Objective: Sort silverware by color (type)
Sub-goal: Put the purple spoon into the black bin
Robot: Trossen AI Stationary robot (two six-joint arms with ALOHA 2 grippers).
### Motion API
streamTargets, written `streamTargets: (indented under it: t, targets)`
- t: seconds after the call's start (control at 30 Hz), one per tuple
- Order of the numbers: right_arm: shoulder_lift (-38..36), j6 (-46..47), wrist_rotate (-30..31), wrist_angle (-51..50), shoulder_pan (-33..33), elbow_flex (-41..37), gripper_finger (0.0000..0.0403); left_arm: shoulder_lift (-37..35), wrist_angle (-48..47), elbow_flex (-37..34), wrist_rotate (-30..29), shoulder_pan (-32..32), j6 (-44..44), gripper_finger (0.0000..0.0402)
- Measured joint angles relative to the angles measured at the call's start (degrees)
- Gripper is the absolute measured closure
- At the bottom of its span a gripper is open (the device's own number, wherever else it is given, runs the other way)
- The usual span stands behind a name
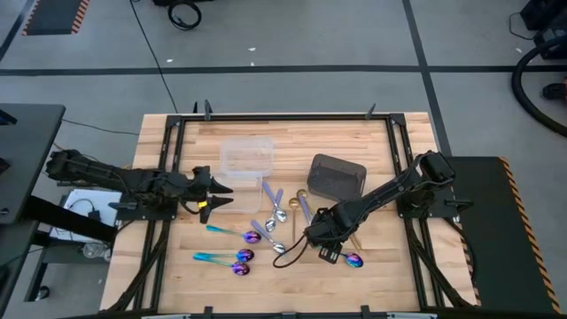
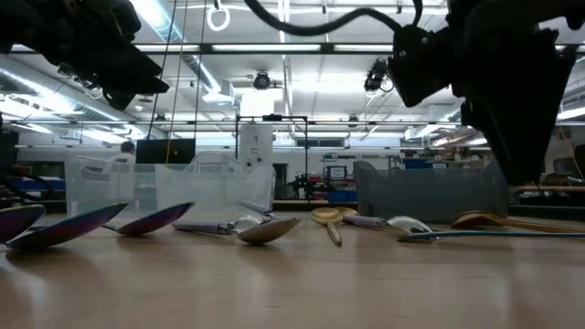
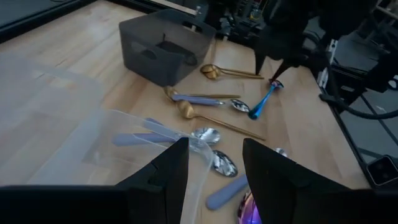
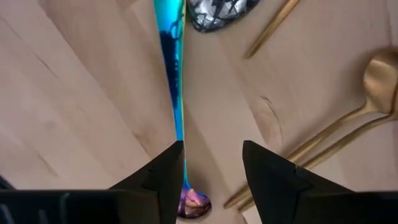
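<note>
Spoons lie flat and scattered on the wooden table. Iridescent blue-purple ones with teal handles are at the near left, silver ones in the middle, and gold ones beside the bin. My right gripper points down, open, just above another iridescent spoon. That spoon's handle runs beside one finger and its bowl lies between the two fingers; nothing touches it. My left gripper is open at the table's left, level with the near end of the clear container, and points toward the spoons.
A clear plastic container stands at the far middle, with a dark grey bin to its right. A black cable loop lies near my right gripper. Black frame rails border the table. Bare wood runs along the near edge.
</note>
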Motion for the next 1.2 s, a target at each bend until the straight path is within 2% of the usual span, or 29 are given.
streamTargets:
  t: [0.17,0.53,0.77,0.93,1.03,1.2]
  targets:
    - [0.0,2.1,-2.5,3.5,0.3,-2.4,0.0239,0.0,-0.3,0.0,-0.2,0.0,-1.1,0.0241]
    - [2.4,4.4,-2.3,6.1,3.2,-3.1,0.024,0.0,-2.1,0.0,-0.6,0.0,-1.5,0.0241]
    - [6.5,4.5,-4.8,5.7,4.3,-2.8,0.0241,0.0,-3.3,0.1,-0.6,0.0,-2.6,0.0241]
    - [6.5,4.0,-5.3,5.2,4.5,-2.8,0.0244,0.0,-3.5,0.1,-0.6,0.0,-2.2,0.0241]
    - [6.4,3.4,-5.3,5.0,4.4,-2.8,0.0258,-0.3,-3.8,0.1,-0.6,-0.1,-0.9,0.0241]
    - [6.8,2.2,-5.3,4.8,4.3,-2.8,0.0306,-3.2,-4.6,0.0,-0.6,-0.2,0.9,0.0241]
